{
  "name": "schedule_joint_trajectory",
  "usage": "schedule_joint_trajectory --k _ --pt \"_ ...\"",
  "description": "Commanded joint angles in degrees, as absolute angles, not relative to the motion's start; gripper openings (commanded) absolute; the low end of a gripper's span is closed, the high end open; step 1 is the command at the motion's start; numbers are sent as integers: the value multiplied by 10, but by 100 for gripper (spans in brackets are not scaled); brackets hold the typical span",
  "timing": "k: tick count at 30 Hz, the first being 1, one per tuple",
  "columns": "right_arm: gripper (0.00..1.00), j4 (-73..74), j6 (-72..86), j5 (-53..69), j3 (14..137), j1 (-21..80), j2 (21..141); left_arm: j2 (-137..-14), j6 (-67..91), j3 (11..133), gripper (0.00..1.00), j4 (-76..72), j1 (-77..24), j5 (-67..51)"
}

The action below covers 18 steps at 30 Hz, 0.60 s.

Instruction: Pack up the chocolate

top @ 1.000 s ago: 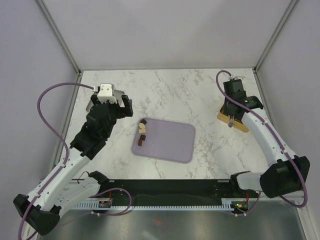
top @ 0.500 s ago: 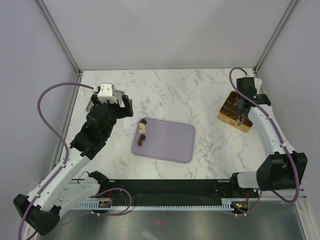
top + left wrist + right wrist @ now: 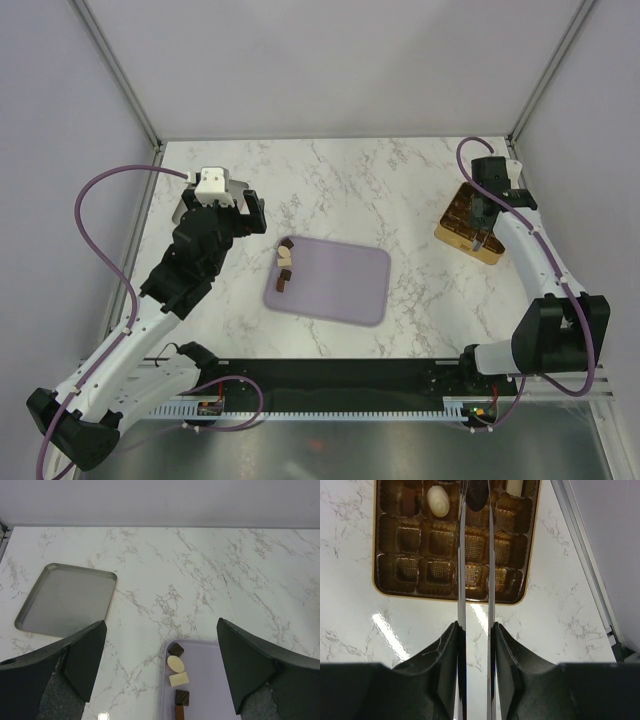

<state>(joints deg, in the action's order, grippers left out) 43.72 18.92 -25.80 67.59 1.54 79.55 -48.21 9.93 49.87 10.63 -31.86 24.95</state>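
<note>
**A:** Since a second ago your right arm has shifted a little to the right, so more of the gold box [image 3: 455,232] now shows. What is it gripping?

**B:** Your right gripper [image 3: 476,627] is clamped narrow on the metal tongs [image 3: 461,555]. Their tips pinch one dark piece [image 3: 476,497] of chocolate over the box.

**A:** And the rest?

**B:** A white oval [image 3: 439,501] sits in a compartment just beside the tips. Five more pieces [image 3: 175,664] lie in a line along the left edge of the lilac tray [image 3: 340,285] — dark, cream and brown.

**A:** The left side?

**B:** Your left gripper [image 3: 160,625] hangs with its jaws wide and nothing between them, above the marble table [image 3: 200,565] just left of that tray. A metal tray [image 3: 65,600] lies at the table's far left.
</note>
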Motion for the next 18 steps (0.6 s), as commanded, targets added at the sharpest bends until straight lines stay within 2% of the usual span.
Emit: schedule_joint_trajectory --k 1,18 --pt "38 415 200 -269 674 11 802 -477 85 513 100 91 -317 254" --pt "42 411 206 -281 658 6 809 -477 83 513 100 91 -317 257"
